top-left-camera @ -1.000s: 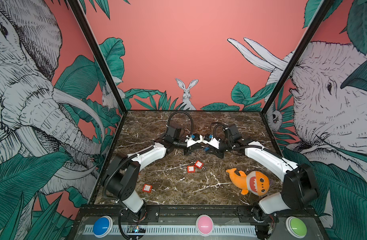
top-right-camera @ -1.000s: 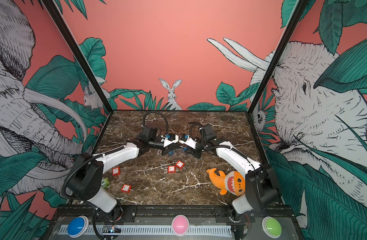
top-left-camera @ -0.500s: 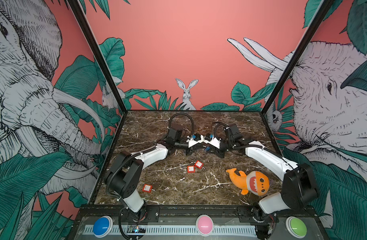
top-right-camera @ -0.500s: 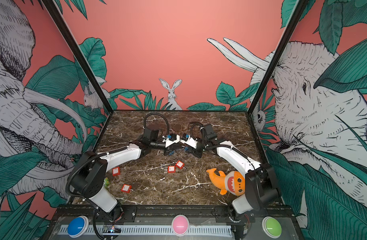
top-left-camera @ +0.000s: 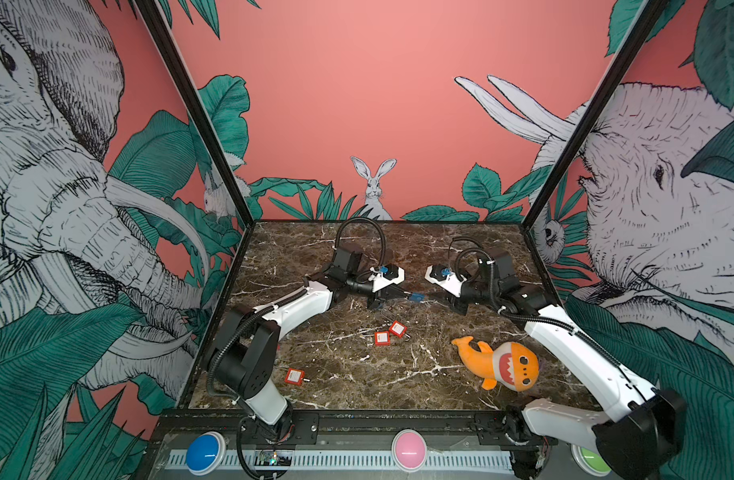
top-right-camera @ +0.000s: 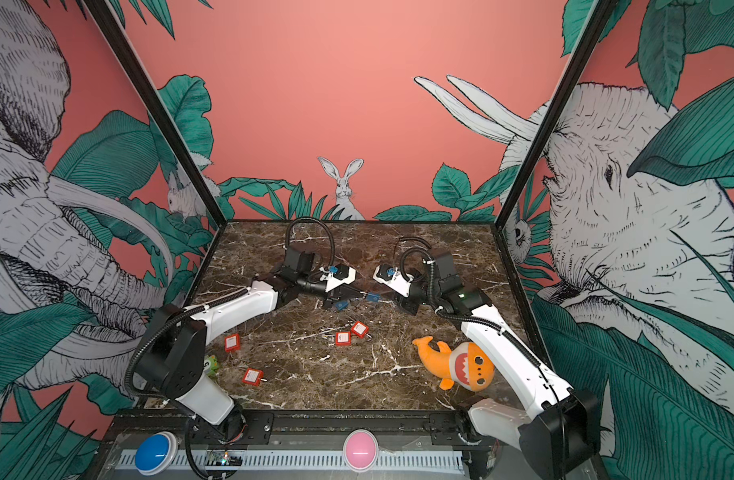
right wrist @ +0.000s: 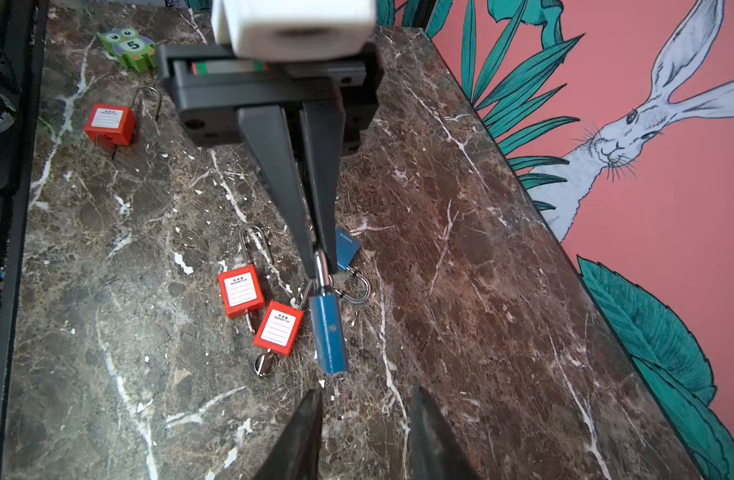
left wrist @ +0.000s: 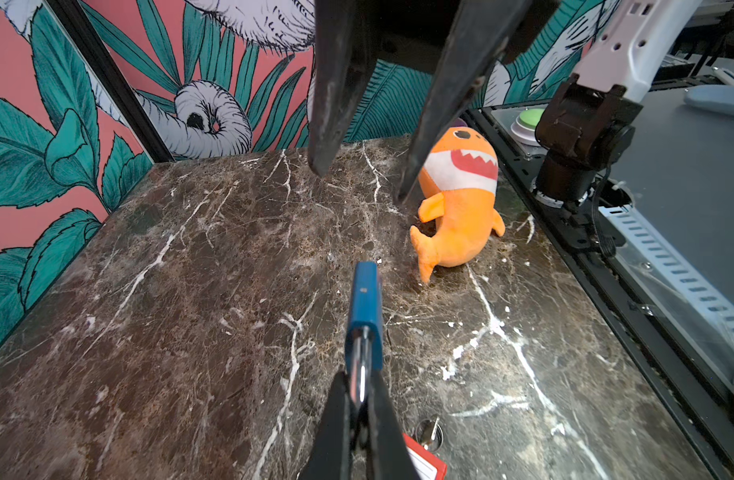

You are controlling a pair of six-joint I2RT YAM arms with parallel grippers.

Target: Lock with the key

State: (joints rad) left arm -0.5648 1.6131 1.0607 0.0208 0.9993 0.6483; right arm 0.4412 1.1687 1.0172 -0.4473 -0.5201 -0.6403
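Right now the left fingers (left wrist: 339, 419) are clenching the silver shackle (left wrist: 360, 370) of the blue padlock (left wrist: 365, 303). They are holding it at the far middle of the bench (left wrist: 190, 291), seemingly clear of the surface, with its body pointing right. The right fingers (left wrist: 336, 104) are standing apart with nothing between them, just short of the padlock's free end.

So the step in hand looks like the key stage: one arm is presenting the lock while the other is lining up on its keyhole end. The next move is calling for the right fingers to close squarely on a key there and twist while the left grip is resisting the turn. Whether a key is sitting in the keyhole is too small to tell.

The right wrist view is showing what the left wrist view is missing. A second blue padlock (right wrist: 347, 248) is lying on the bench just beyond the held one with its shackle open. Two red padlocks (right wrist: 240, 291) are lying beside it, with a key head (right wrist: 265, 365) below one. Only the left wrist view is showing the orange shark plush (left wrist: 456, 199) behind the right fingers.
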